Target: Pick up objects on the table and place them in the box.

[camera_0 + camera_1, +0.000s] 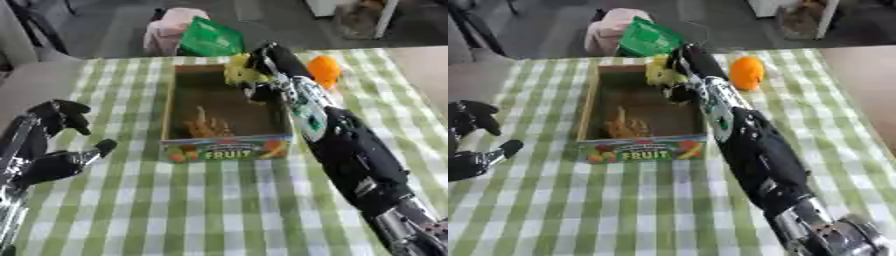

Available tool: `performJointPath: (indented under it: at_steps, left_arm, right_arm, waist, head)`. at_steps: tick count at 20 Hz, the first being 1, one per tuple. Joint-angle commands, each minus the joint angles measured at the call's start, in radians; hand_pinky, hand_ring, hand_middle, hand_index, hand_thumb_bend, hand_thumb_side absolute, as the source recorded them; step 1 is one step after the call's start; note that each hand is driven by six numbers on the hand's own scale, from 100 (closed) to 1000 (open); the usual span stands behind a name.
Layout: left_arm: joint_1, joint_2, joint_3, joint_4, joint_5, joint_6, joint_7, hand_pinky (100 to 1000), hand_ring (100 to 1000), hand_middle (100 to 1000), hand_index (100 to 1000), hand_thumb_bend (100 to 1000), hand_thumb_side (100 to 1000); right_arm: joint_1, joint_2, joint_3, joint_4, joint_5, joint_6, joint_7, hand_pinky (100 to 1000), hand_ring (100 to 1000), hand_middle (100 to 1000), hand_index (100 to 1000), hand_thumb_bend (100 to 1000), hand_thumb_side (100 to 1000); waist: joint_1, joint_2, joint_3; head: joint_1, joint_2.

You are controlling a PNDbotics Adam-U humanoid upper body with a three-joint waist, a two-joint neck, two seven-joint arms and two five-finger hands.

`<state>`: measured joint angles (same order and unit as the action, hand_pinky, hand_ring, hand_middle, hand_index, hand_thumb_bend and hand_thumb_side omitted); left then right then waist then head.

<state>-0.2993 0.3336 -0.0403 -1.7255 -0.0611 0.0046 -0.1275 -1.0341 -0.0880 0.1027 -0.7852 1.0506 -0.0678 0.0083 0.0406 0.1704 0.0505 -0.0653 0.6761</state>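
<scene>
A cardboard box [175, 107] with a "FRUIT" front panel stands on the green checked table. Inside it lies a tan, branching object [206, 126]. My right arm reaches from the lower right to the box's far right corner, where my right hand [265, 62] is shut on a yellow object [236, 72] held over the box's back edge. An orange fruit [324, 69] sits on the table just right of that hand. My left hand [54, 145] hovers at the left edge, its fingers curled and holding nothing, well apart from the box.
A green bag [210, 38] and a pink item [171, 27] sit beyond the table's far edge. The checked tablecloth [219, 205] spreads in front of the box.
</scene>
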Motion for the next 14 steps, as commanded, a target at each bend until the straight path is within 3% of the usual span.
performJointPath:
  at_steps: [1, 2, 6, 14]
  left_arm:
    - [-0.013, 0.011, 0.002, -0.022, 0.002, -0.001, -0.002, 702, 497, 467, 655, 644, 100]
    - [-0.012, 0.011, 0.003, -0.022, 0.002, -0.001, -0.002, 702, 497, 467, 655, 644, 100]
    - [-0.009, 0.012, 0.004, -0.019, 0.001, -0.001, -0.002, 701, 497, 467, 655, 646, 100]
    - [-0.002, 0.016, 0.008, -0.02, -0.001, -0.001, 0.002, 702, 497, 467, 655, 647, 100]
  right_arm:
    - [-0.021, -0.002, 0.004, -0.007, 0.044, -0.046, 0.04, 684, 714, 656, 766, 419, 129]
    - [-0.021, -0.004, 0.001, -0.012, 0.049, -0.056, 0.05, 715, 768, 725, 809, 440, 189]
    - [-0.028, -0.022, -0.01, -0.042, 0.037, -0.073, 0.052, 739, 804, 783, 852, 486, 272]
    - [-0.053, -0.088, -0.022, -0.101, -0.023, -0.055, 0.025, 724, 779, 756, 841, 474, 224]
  waist:
    - [0.001, -0.015, 0.001]
    - [0.0, -0.015, 0.0]
    - [-0.001, -0.015, -0.005]
    - [-0.003, -0.017, -0.015]
  head:
    - [-0.001, -0.011]
    - [-0.001, -0.011]
    - [0.002, -0.009]
    - [0.012, -0.006]
